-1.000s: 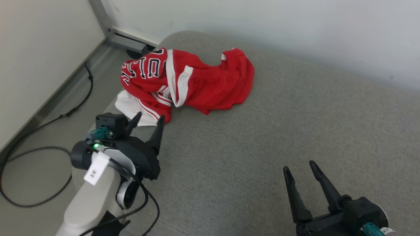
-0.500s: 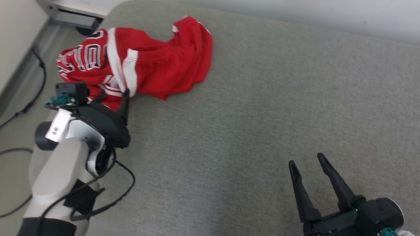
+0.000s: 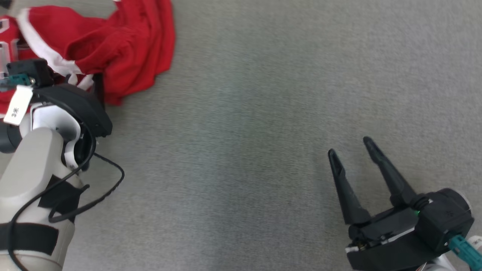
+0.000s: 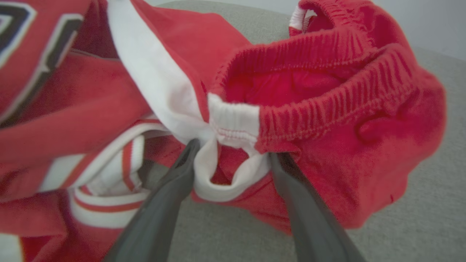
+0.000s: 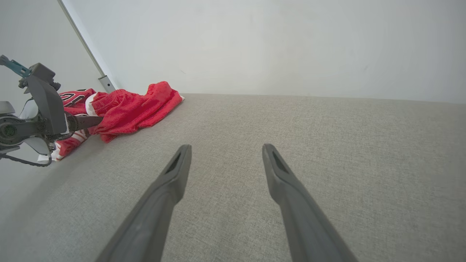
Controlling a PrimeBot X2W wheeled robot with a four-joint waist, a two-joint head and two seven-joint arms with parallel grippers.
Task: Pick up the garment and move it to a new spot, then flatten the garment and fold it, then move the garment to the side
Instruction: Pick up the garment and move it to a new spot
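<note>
Garment (image 3: pixel 124 45), red with white bands, in a soft heap on the grey cushion (image 3: pixel 241 131). Right at the tips of the left tool (image 3: pixel 84 81), touching them. Left tool wide apart, not squeezing anything.

From the left wrist view, a white loop of cloth (image 4: pixel 233 183) sitting between the two dark fingers (image 4: pixel 167 203), pressed against both. Just past the tips, a ribbed red band (image 4: pixel 327 105) with a white patch (image 4: pixel 235 122) sewn into its end. Off to one side of the tips, big dark letters (image 4: pixel 32 40) with white edges on red cloth. Low down beside one finger, more white and red stripes (image 4: pixel 102 207).

Right tool (image 3: pixel 349 146) wide apart too, holding nothing. Bare grey cushion under it and ahead of it. Well apart from the garment, and well apart from the left tool.

From the right wrist view, the red heap far ahead of the right tool's tips and off to one side, with the left tool poking into its near edge. Beyond the cushion, a pale wall (image 5: pixel 291 43).

Behind the left tool, a pale arm (image 3: pixel 30 180), a black wire (image 3: pixel 113 184) looping off it, and a small white tag (image 3: pixel 17 105).
</note>
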